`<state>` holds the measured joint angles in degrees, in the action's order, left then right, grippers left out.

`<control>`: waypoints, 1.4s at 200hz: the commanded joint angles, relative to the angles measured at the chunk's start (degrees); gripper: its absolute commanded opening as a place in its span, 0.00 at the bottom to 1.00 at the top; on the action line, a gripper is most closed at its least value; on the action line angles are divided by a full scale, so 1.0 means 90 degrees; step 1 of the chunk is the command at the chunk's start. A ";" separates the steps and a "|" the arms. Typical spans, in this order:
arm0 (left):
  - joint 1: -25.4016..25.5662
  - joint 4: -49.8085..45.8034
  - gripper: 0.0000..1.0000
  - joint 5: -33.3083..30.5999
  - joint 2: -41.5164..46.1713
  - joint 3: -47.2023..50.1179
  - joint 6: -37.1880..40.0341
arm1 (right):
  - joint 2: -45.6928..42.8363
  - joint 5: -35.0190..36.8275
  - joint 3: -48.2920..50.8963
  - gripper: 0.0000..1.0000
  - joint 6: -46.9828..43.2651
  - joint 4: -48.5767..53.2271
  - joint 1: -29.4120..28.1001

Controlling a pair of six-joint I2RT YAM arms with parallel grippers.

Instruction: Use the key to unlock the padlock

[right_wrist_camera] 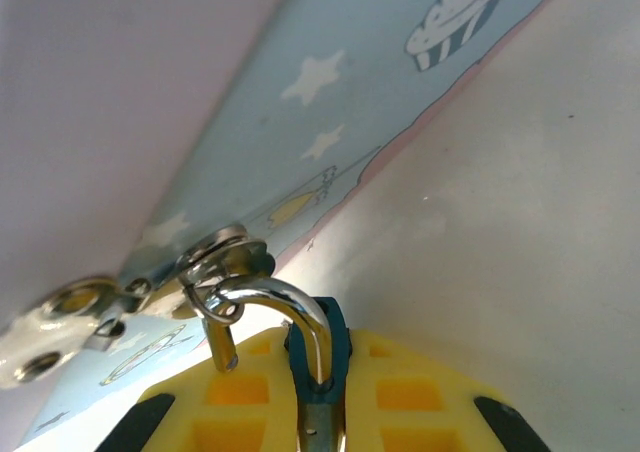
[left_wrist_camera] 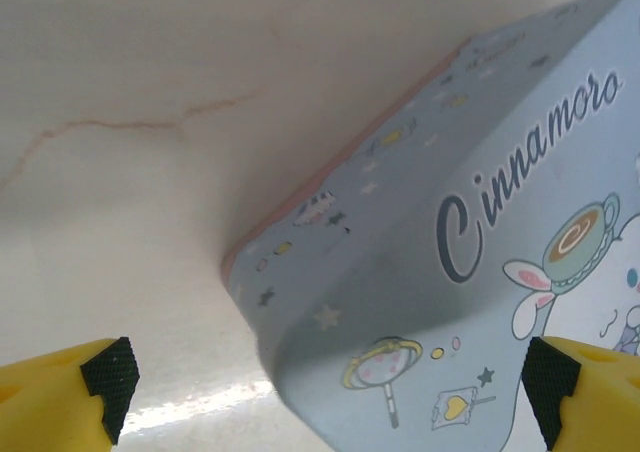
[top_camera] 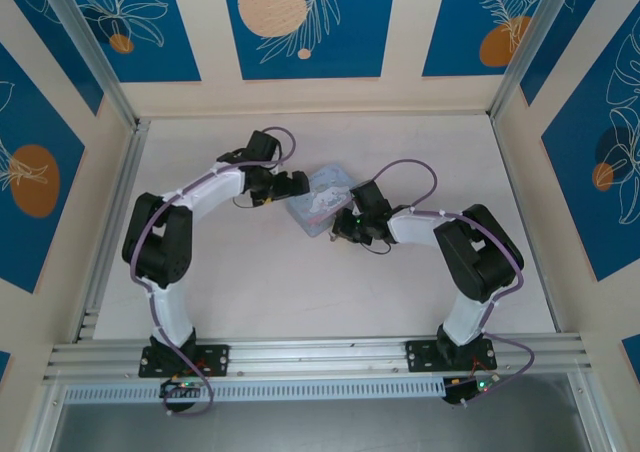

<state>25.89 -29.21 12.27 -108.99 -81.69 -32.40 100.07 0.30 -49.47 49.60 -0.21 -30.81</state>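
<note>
The right gripper (right_wrist_camera: 318, 417) is clamped on the padlock (right_wrist_camera: 327, 344), its teal body pinched between the yellow fingers (right_wrist_camera: 410, 392); the silver shackle (right_wrist_camera: 270, 297) rises just ahead of the fingertips and hooks through the hasp ring (right_wrist_camera: 222, 252) on the pale blue tin (right_wrist_camera: 330, 102); the left gripper (left_wrist_camera: 330, 387) stands wide apart, the tin's corner lying between and just ahead of its black pads (left_wrist_camera: 108, 372).

On the pale blue tin (left_wrist_camera: 400, 302), the word "Cinnamoro" is written in dark cursive letters and is cut off at the right edge of the left wrist view. No other text can be read.
</note>
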 commanded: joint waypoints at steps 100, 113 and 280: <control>0.0829 -0.0836 0.99 -0.1739 -0.0171 0.0036 0.0785 | 0.0014 -0.0286 0.0130 0.00 0.0354 0.0040 0.0211; 0.0856 -0.0963 0.99 -0.1808 -0.0275 -0.0023 0.0893 | -0.0009 -0.0449 0.0216 0.00 0.0483 -0.0175 0.0353; 0.0862 -0.1039 0.94 -0.1579 -0.0754 -0.0076 0.1052 | 0.0048 -0.2022 0.0300 0.00 0.0401 -0.1242 0.1838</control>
<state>33.89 -29.19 1.30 -111.61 -84.07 -25.28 100.64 -18.28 -44.14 55.46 -16.67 -15.73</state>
